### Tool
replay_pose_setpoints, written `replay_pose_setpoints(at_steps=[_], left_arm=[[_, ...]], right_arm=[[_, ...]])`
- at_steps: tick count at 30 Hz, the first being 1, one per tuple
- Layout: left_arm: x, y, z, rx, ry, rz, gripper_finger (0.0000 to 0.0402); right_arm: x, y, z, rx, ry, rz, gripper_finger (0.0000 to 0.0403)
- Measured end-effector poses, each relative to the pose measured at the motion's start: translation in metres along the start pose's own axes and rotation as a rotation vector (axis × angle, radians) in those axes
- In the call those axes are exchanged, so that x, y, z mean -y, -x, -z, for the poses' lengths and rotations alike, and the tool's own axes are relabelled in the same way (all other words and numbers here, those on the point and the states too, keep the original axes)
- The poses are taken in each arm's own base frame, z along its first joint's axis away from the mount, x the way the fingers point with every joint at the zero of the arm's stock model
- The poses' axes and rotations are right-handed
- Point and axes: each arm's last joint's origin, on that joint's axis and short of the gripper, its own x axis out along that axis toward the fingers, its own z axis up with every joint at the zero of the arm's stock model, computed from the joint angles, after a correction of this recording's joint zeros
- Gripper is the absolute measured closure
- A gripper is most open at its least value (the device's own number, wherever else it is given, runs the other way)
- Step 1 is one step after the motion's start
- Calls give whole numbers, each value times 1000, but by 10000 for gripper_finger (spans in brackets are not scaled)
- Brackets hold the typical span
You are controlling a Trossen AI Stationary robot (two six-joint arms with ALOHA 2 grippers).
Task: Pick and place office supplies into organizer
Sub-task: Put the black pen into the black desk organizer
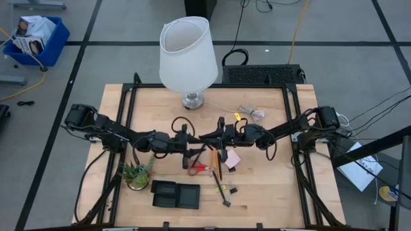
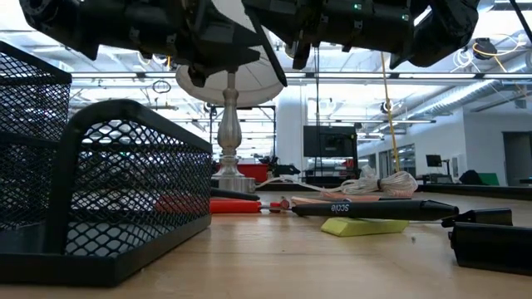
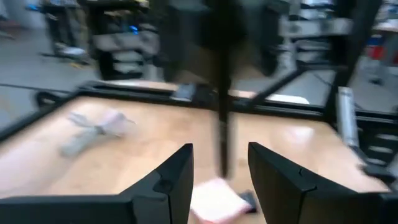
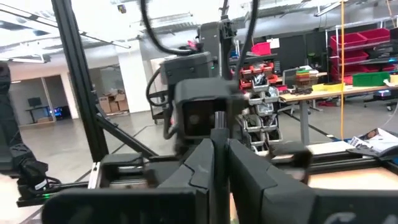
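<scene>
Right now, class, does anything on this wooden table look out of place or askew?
Yes. The black compartment organizer holds nothing I can see, while the red-handled scissors, pink sticky-note pad and orange pencil lie scattered at odd angles beside it. A white-shaded table lamp and pale coiled cable bundle sit further back.

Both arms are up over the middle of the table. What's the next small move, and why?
Probably close the left gripper on the dark pen. The pen sits between its open jaws, apparently pinched by the shut right gripper, so this looks like a handover.
</scene>
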Motion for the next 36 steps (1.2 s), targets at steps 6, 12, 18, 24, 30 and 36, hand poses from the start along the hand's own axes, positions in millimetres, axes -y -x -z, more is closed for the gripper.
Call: replay_pose_setpoints(at_steps=[6, 12, 18, 24, 30, 36], left_arm=[[-8, -2, -10, 89, 14, 30, 245], [-17, -4, -9, 74, 30, 35, 245], [-18, -4, -9, 76, 35, 45, 262], [-18, -4, -9, 75, 35, 50, 356], [-18, -4, -8, 63, 28, 51, 368], [-13, -4, -4, 31, 39, 83, 365]], right_arm=[[-1, 0, 1, -4, 11, 4, 377], [0, 0, 1, -4, 14, 9, 374], [0, 0, 1, -4, 18, 10, 377], [1, 0, 2, -14, 15, 23, 374], [1, 0, 4, -39, 18, 22, 372], [0, 0, 5, -55, 13, 8, 332]])
